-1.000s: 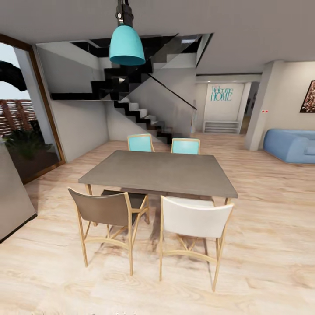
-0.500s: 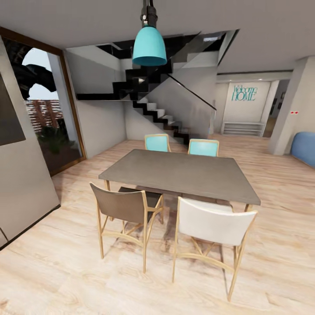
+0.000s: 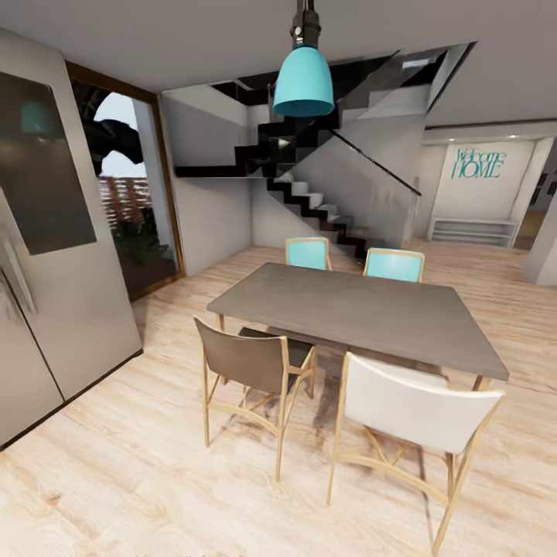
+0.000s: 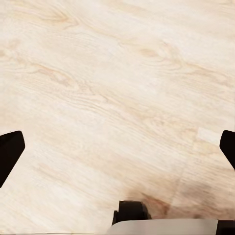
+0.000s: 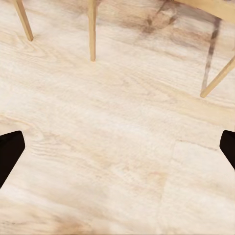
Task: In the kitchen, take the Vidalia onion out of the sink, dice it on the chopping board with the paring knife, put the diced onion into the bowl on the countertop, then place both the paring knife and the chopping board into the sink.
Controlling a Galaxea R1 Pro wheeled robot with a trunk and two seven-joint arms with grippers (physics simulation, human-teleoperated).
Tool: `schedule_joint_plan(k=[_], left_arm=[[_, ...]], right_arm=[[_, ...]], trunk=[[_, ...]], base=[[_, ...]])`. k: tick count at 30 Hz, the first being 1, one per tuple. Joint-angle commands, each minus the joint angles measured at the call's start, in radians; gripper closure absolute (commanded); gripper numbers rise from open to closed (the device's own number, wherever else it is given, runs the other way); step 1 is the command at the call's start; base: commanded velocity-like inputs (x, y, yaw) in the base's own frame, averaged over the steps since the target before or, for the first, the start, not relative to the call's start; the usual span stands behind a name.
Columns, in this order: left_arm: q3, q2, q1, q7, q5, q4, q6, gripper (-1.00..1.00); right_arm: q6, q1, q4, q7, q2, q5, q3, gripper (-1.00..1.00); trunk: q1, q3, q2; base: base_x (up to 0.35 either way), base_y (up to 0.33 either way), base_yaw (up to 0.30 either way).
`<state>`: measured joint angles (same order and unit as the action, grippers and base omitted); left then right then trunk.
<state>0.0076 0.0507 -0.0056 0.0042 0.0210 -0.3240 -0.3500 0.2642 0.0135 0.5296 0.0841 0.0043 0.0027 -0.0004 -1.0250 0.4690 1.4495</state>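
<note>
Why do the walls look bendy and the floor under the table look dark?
In the head view, the wide lens bends straight lines near the edges, so the grey panel leans; the dark patches on the floor are shadows under the dining table and chairs. In the right wrist view, chair legs cast soft shadows too.

There are four chairs [image 3: 255,363], one grey dining table [image 3: 363,313], one teal pendant lamp [image 3: 303,81] and one staircase [image 3: 309,203].

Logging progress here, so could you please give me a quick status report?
Both grippers open, empty, over wood floor. Dining table and chairs ahead. Refrigerator at left.
</note>
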Motion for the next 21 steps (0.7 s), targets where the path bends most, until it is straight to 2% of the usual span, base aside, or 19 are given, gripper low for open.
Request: schedule_joint_plan(k=[1, 21], left_arm=[[0.000, 0.000, -0.001, 0.000, 0.002, 0.001, -0.003, -1.00], [0.000, 0.000, -0.001, 0.000, 0.002, 0.002, -0.003, -1.00]], right_arm=[[0.003, 0.000, 0.000, 0.003, 0.000, 0.000, 0.000, -1.00], [0.004, 0.000, -0.020, 0.003, 0.000, 0.000, -0.001, -1.00]], trunk=[[0.000, 0.001, 0.001], [0.000, 0.001, 0.001]], base=[[0.000, 0.000, 0.262], [0.000, 0.000, 0.262]])
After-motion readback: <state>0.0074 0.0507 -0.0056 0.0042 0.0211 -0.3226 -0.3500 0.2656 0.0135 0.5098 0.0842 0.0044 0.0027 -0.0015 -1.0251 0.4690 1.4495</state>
